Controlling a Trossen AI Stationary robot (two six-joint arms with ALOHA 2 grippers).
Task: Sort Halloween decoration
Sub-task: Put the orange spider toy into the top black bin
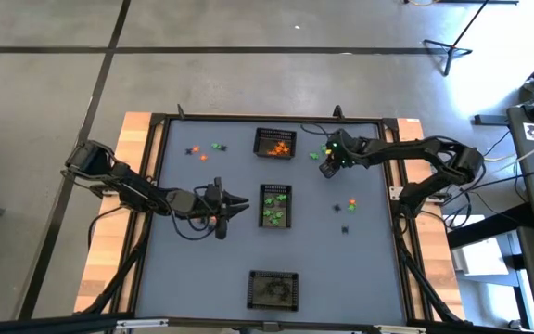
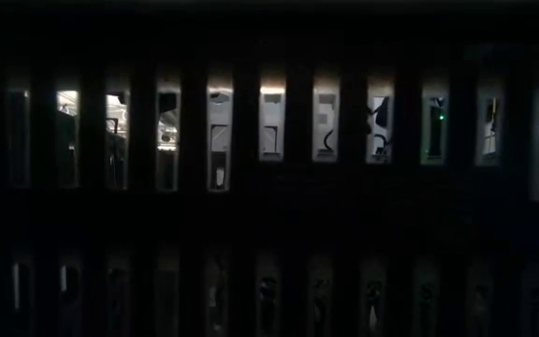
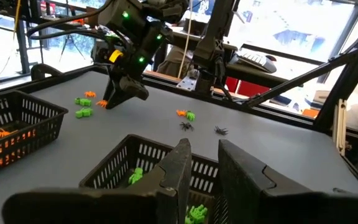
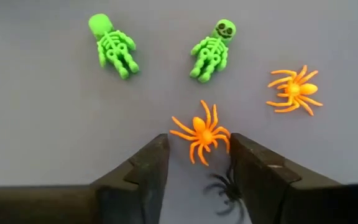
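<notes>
We note the right gripper [image 4: 194, 163] low over the mat near the orange-filled basket [image 1: 275, 145], jaws open around an orange spider [image 4: 201, 133], a black spider [image 4: 227, 186] just beneath. Two green skeletons [image 4: 113, 52] and another orange spider [image 4: 294, 90] lie close ahead. The left gripper [image 3: 204, 163], jaws narrowly parted and empty, hovers beside the middle basket [image 1: 275, 205] of green pieces.

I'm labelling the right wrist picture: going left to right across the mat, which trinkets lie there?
Green skeleton → orange spider between the fingers → second green skeleton → second orange spider.
</notes>
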